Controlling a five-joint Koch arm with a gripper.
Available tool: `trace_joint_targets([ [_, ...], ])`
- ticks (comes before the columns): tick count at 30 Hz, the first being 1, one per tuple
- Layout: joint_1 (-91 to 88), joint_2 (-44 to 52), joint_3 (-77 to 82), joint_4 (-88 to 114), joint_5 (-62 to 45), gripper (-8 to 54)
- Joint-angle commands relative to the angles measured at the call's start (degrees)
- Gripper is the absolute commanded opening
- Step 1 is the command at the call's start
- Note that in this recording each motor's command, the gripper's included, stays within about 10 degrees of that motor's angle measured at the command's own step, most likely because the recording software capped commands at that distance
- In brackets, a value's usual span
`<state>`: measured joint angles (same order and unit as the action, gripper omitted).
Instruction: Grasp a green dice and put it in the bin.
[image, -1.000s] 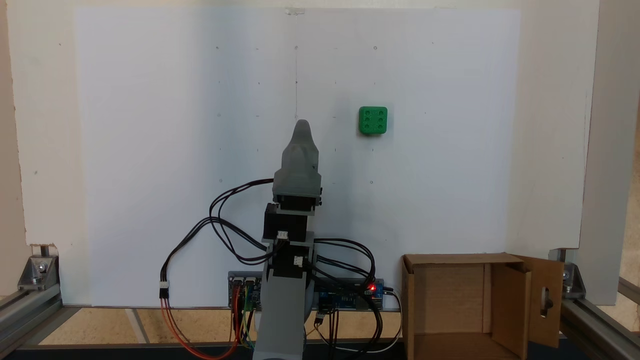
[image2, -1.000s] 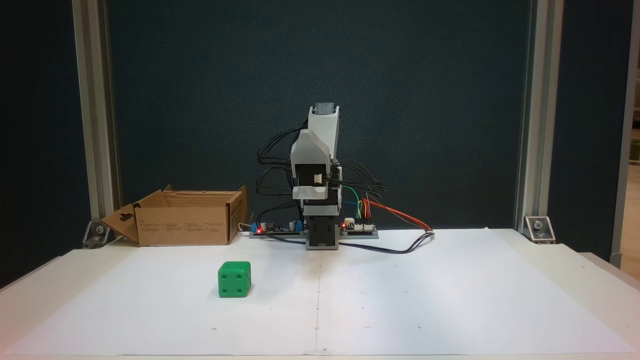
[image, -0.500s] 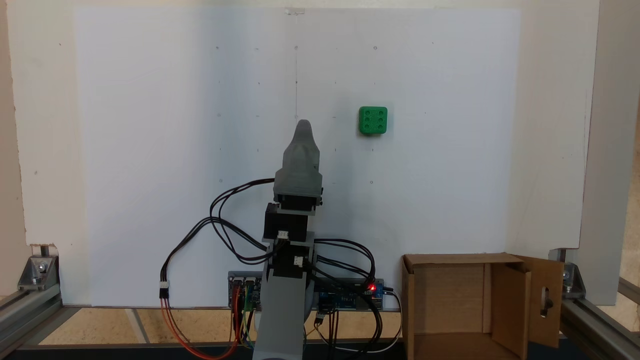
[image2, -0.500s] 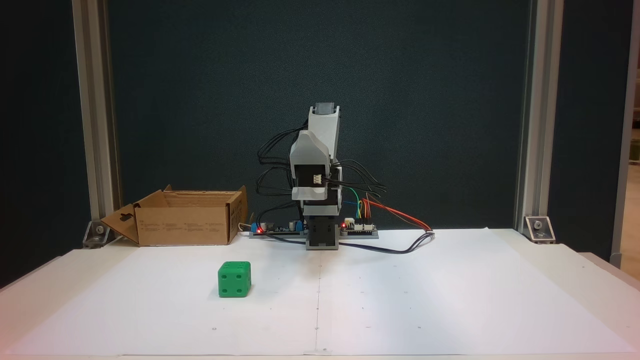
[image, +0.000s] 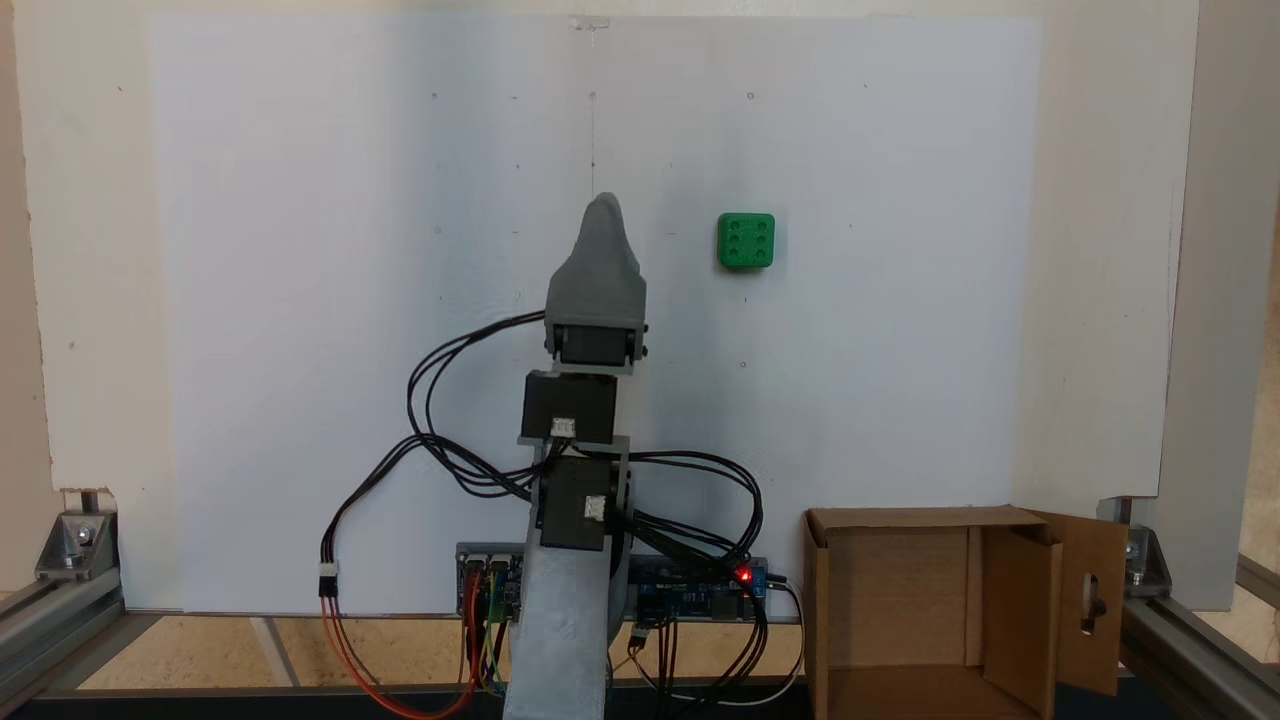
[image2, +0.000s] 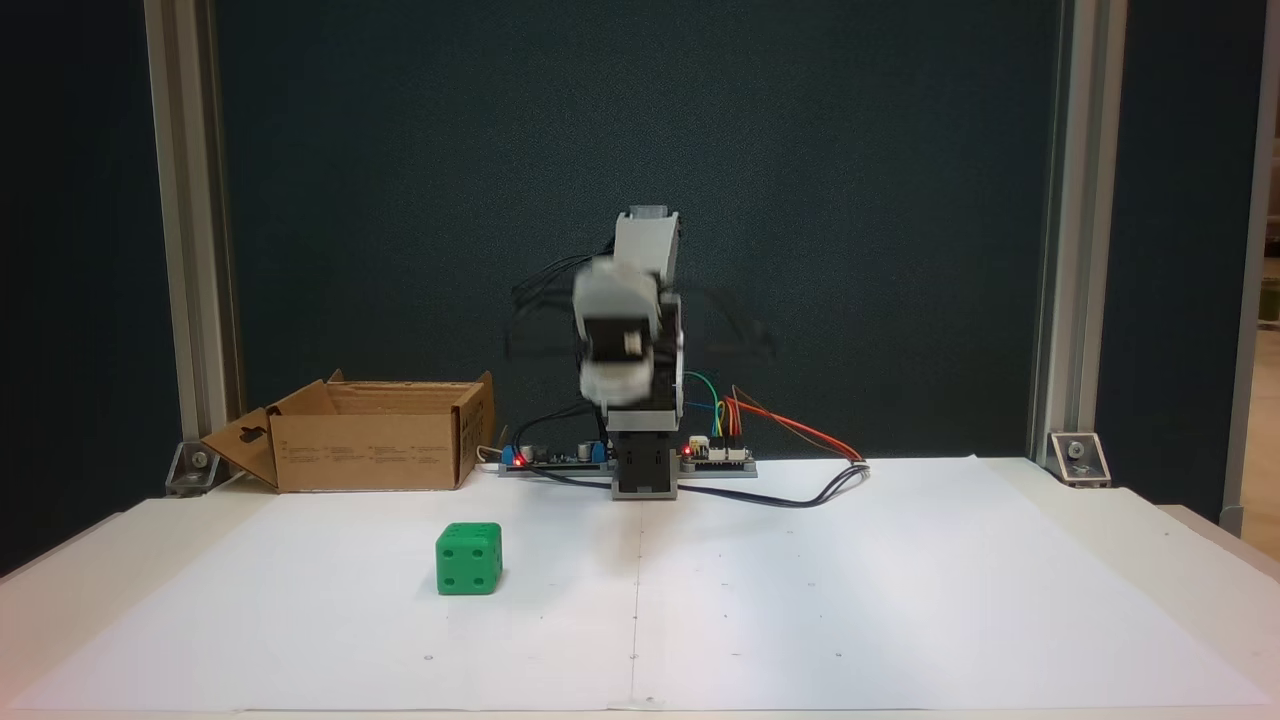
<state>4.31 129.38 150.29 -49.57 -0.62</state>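
— Where was the green dice (image: 746, 241) when we looked?

— On the white paper (image: 300, 250), six pips up, well apart from our gripper (image: 603, 205) and untouched. The bin (image: 900, 610) stood beside the arm's base.

— Were the jaws parted?

— Partly, though it was hard to see. From above only one tapered tip showed; from the front the gripper (image2: 615, 385) was a blur.

— What worried us?

— We judged that, reaching across with the jaws too narrow, we might nudge the dice along the smooth paper instead of straddling it.
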Motion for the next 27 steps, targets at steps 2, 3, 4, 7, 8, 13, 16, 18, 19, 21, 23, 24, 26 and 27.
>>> trace_joint_targets([
  [2,1.23,6.42,-8.79,13.08,-0.88,43.5],
  [3,1.58,6.42,-11.25,16.77,-0.88,43.6],
  [4,2.2,6.42,-14.33,20.63,-0.79,43.6],
  [7,3.52,6.42,-23.2,33.47,0.18,43.2],
  [8,4.04,6.33,-23.55,37.07,0.7,43.2],
  [13,5.45,6.06,-28.04,55.79,1.41,44.6],
  [16,7.73,2.02,-34.01,67.66,1.32,47.4],
  [18,10.02,-1.85,-38.76,75.3,0.44,47.8],
  [19,11.25,-3.87,-41.4,78.91,-0.53,47.9],
  [21,13.8,-8.61,-46.67,86.11,-5.89,47.8],
  [23,15.82,-12.92,-51.24,93.58,-11.85,47.8],
  [24,16.87,-15.03,-53.35,96.92,-13.87,47.8],
  [26,18.81,-19.51,-56.95,104.04,-18.44,47.8],
  [27,20.21,-21.97,-58.71,107.56,-20.72,47.9],
])
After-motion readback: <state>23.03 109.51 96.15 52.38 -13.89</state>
